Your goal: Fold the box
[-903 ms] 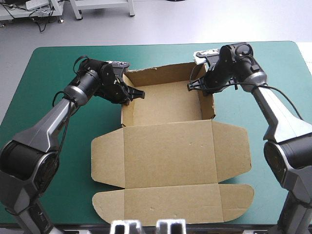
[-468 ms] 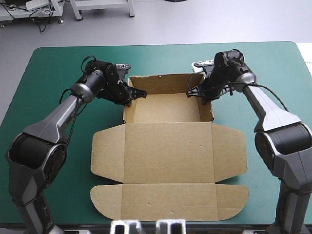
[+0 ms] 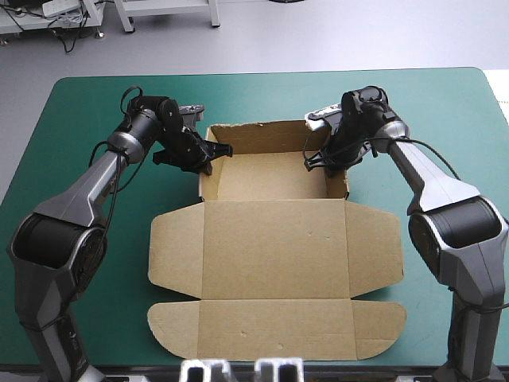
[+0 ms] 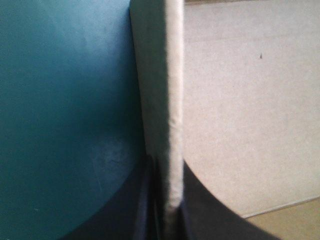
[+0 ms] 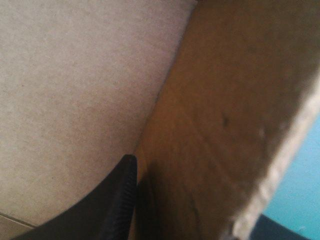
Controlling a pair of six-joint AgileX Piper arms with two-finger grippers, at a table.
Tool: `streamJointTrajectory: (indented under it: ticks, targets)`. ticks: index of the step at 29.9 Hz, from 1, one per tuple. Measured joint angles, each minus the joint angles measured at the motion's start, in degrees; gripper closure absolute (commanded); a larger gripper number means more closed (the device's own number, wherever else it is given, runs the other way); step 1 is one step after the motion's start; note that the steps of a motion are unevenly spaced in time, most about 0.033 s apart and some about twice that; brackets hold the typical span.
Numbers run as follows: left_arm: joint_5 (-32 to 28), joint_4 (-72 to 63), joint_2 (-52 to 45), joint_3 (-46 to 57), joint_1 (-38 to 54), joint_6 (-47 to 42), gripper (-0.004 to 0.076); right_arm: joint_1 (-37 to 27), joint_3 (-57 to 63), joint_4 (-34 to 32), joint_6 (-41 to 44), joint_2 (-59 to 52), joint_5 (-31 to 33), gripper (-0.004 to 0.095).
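Left pincer clamped on a box (image 3: pixel 274 247) wall, right pincer (image 3: pixel 316 161) open astride another

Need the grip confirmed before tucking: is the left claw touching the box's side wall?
Touching. The left wrist view shows the left claw pinching the upright edge of the box wall between its fingers.

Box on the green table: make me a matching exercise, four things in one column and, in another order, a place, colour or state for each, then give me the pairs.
Column one
1. left pincer
2. right pincer
3. lid
4. table cover

Column two
A. teal-green
B. open astride the right wall of the box
C. lying flat, on the near side of the tray
D. shut on the left wall of the box

Pairs: 1-D, 2-B, 3-C, 4-A
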Motion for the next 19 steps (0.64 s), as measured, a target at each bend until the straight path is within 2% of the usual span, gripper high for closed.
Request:
streamJointTrajectory:
  ticks: [3,11,19]
  targets:
    - [0.66,-1.17,0.47,0.0,0.31,2.32,0.0528,0.0,-0.27,-0.26,-0.18,0.06,0.0,0.0507]
    - [3.83,-5.08,1.35,0.62,0.85,9.13,0.0238,0.04,-4.12,-0.17,-0.25,0.63,0.99,0.0429]
    - [4.97,-6.1,1.53,-2.27,0.85,9.66,0.0218,0.04,-7.74,-0.32,-0.39,0.63,1.28,0.039]
